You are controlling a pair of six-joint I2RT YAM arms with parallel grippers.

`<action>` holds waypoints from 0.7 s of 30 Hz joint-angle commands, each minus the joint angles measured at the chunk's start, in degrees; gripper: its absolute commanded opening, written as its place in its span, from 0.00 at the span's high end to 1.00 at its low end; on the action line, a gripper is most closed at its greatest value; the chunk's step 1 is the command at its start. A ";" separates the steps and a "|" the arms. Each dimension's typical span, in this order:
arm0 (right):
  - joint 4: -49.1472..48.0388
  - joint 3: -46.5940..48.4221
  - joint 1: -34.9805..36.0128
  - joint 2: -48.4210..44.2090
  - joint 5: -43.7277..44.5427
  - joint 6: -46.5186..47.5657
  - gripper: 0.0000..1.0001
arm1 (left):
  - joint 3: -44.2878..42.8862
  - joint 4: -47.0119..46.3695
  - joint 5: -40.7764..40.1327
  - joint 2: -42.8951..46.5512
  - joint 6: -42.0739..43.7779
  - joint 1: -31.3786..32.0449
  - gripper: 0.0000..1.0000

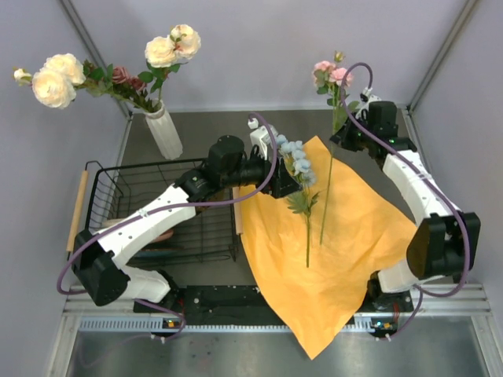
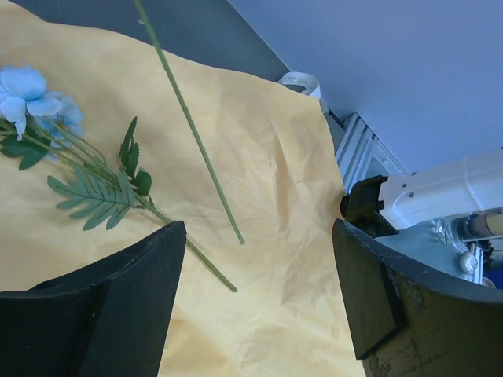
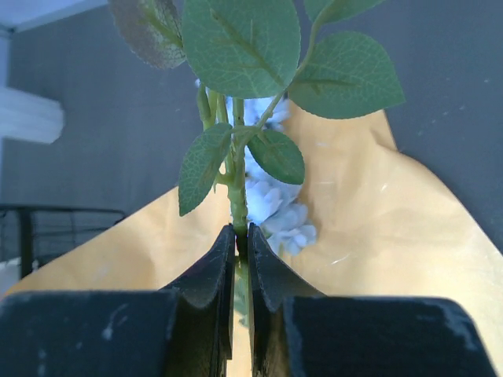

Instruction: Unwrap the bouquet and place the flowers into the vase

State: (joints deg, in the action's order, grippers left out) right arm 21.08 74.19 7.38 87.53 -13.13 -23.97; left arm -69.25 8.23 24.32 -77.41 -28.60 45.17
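Above the orange paper [image 1: 354,236], the right pincer [image 3: 242,229] clamps a leafy pink-rose stem [image 1: 325,196]; the left pincer [image 2: 258,236] gapes.

Bright, even light, seemingly from overhead; shadows soft. Orange paper [image 1: 354,236] vivid. Right wrist view: background slightly soft.

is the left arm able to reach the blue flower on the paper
Probably yes: the open left gripper hovers beside the blue flower, which lies uncovered on the orange paper. The rose stem held by the right gripper hangs close and might get brushed.
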 commanded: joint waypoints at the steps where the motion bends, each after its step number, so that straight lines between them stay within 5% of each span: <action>1: -1.56 -3.08 0.36 -7.71 -8.04 1.56 1.00 | -2.55 -1.20 -1.02 1.38 0.30 0.18 0.19; 5: -9.02 -8.88 0.53 -13.95 -22.34 -1.60 1.00 | -2.55 -1.20 -1.29 1.99 0.21 0.01 0.18; 12: -16.59 -16.00 7.20 -24.93 -28.62 -2.84 1.00 | -0.71 -7.34 -0.41 4.19 -4.44 -1.04 0.11; 14: -17.91 -16.54 8.44 -26.09 -29.06 -3.71 1.00 | 0.25 -11.47 0.29 5.16 -6.19 -1.83 0.17; 19: -23.80 -18.73 10.38 -28.55 -33.36 -10.48 1.00 | 2.98 -15.17 -0.49 7.97 -8.84 -3.24 0.50; 21: -25.12 -19.35 10.73 -29.08 -33.63 -11.89 1.00 | 3.86 -16.57 -0.76 8.67 -9.46 -3.51 0.54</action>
State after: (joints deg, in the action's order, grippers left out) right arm 3.86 55.90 17.28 60.27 -43.20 -31.27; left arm -66.85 -1.45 23.94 -71.53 -35.57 42.37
